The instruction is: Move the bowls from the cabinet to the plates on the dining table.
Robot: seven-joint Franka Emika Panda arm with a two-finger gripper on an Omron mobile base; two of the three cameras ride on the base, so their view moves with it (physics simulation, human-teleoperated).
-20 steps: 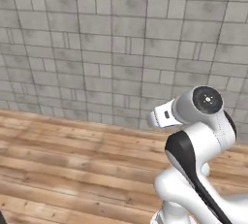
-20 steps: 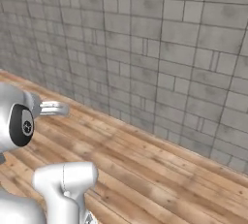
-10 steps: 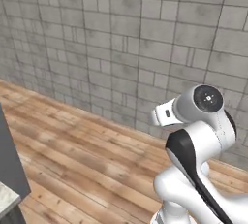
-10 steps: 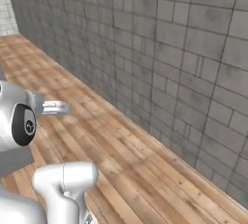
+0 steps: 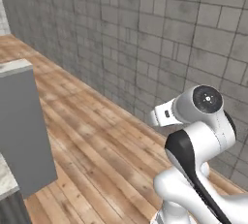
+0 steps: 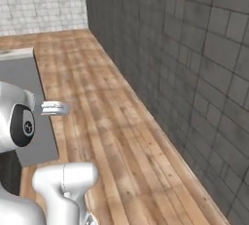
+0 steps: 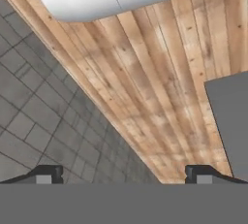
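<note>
Bowls, cabinet, plates: can't tell where any of them are from these views. Closest candidate for a task thing is a grey unit (image 5: 24, 131) at 9 o'clock in the left base view. It has a flat grey side and a pale marble-looking top (image 5: 14, 65). Can't tell whether it's the dining table or some other counter. A second bit of marble edge sits lower, at about 8 o'clock, by the frame edge.

In the right base view the same grey unit (image 6: 29, 78) is at 9 to 10 o'clock, partly behind my arm (image 6: 19, 121). In the hand view its grey side (image 7: 230, 121) comes in at 3 o'clock.

Gripper (image 7: 125, 174): jaws spread wide, nothing between them. Dark fingertips (image 7: 48, 172) sit at 7 and 5 o'clock in the hand view, over floor and wall.

Outward from there:
- Wood plank floor (image 5: 97, 145) runs from the unit to the wall, bare between them.
- Grey stone-block wall (image 5: 145, 39) covers 11 through 3 o'clock in the left base view and 12 to 4 o'clock in the right base view.
- A lighter white-tiled wall (image 6: 44, 0) meets it at the far corner, 11 o'clock in the right base view.

The arm (image 5: 198, 136) is folded at 4 to 5 o'clock in the left base view, close to the stone wall. The wall and the grey unit are the two solid things flanking me.
</note>
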